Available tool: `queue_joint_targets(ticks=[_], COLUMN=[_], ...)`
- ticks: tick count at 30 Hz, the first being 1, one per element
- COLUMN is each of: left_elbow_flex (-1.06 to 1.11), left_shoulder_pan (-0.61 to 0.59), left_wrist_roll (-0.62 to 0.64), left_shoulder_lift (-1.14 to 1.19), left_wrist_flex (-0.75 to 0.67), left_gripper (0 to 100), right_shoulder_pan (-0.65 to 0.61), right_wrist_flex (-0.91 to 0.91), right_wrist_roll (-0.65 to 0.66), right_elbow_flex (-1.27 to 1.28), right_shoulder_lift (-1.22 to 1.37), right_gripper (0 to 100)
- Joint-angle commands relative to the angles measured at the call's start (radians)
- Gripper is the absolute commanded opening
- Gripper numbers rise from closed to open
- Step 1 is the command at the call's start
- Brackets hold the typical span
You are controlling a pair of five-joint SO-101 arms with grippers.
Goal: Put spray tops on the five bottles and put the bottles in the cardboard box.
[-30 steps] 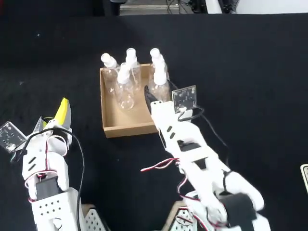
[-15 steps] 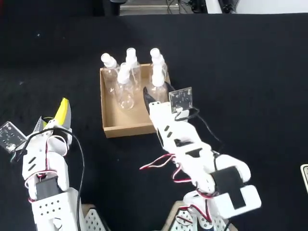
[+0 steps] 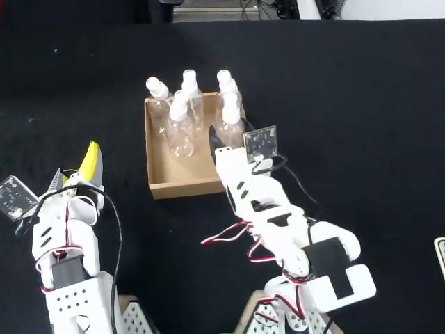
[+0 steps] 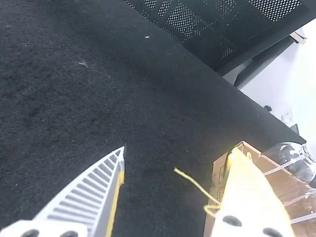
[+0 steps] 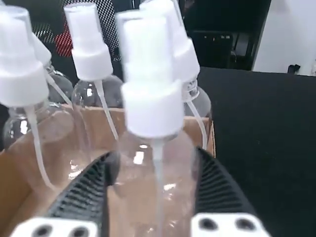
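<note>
high view: cardboard box (image 3: 175, 172) sits mid-table with all five bottles (image 3: 182, 136) upright inside, each with a spray top (image 3: 189, 80) on. right gripper (image 3: 217, 142) is at the box's near right side, against the front bottle (image 3: 229, 129). left gripper (image 3: 75, 167) is well apart from the box over bare black cloth (image 3: 361, 104). right arm is clearly the nearer one.

left wrist view: left fingers (image 4: 84, 197) are spread wide with nothing between them but cloth. a corner of the cardboard box (image 4: 222, 170) shows just beside the yellow one.

right wrist view: front bottle (image 5: 153, 168) stands vertical, long axis straight up, dead centre between the black fingers (image 5: 84, 192). they're spread to about bottle width, one on each side of its wall. can't tell if they touch it or have a hair of clearance. the other four bottles are just behind it.

judgement: looks like the last bottle is placed and the task is near done. the next move turns on staying at the front bottle and closing the fingers again, careful not to drag it or clip the neighbouring tops.
</note>
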Motion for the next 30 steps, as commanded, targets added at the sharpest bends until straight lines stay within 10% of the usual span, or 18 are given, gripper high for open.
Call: queue_joint_targets(ticks=[1,17,30], left_elbow_flex=[0.022,0.022,0.022], left_shoulder_pan=[0.004,0.004,0.004], left_wrist_roll=[-0.011,-0.011,-0.011], left_shoulder_lift=[-0.012,-0.012,-0.012], left_wrist_flex=[-0.026,-0.026,-0.026], left_gripper=[31,31,31], right_shoulder_pan=[-0.038,-0.092,-0.087], right_wrist_flex=[-0.025,-0.025,-0.025], right_wrist_roll=[0.0,0.0,0.002], right_elbow_flex=[-0.036,-0.01,-0.01], right_shoulder_lift=[-0.002,-0.004,-0.01], right_gripper=[19.2,34.2,26.0])
